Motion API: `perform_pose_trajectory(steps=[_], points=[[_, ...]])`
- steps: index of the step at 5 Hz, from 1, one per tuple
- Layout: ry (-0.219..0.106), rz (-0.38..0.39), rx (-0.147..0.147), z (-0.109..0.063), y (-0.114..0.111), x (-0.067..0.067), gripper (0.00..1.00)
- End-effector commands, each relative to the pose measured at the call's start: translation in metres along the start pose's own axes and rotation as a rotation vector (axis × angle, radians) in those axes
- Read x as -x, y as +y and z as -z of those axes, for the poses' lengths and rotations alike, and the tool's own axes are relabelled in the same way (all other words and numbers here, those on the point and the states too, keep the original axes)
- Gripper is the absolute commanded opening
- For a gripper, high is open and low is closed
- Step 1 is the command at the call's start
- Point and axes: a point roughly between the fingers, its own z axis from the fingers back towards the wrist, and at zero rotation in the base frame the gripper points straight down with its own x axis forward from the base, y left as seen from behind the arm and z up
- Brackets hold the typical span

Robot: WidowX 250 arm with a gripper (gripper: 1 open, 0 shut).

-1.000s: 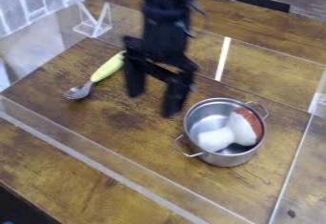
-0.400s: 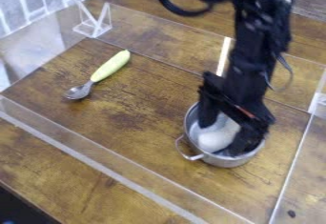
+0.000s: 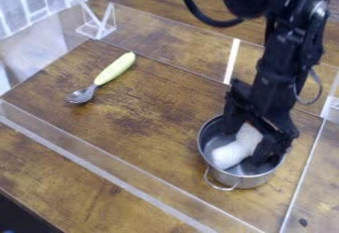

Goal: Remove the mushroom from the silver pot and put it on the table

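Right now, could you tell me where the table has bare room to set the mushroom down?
The widest bare patch of table lies between the spoon and the pot. A second one runs in front of the pot, toward the near edge. It is crowded at the pot itself, where the open gripper straddles the mushroom.

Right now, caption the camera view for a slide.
Open claw lowered into the silver pot around the white mushroom; a spoon lies on the wooden table.

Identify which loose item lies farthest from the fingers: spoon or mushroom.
The spoon, lying on the bare table at left; the mushroom sits in the pot between the fingers.
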Motion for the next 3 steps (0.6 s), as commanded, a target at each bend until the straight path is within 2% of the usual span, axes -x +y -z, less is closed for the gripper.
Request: perform_pose_trajectory(steps=[1,2,3], points=[[-0.053,0.023,-0.004,-0.0102,0.0089,-0.0034,1.0],[-0.051,0.039,0.002,-0.0051,0.0174,-0.0014,1.0],[-0.049,0.006,0.006,-0.0047,0.0186,0.0041,1.0]])
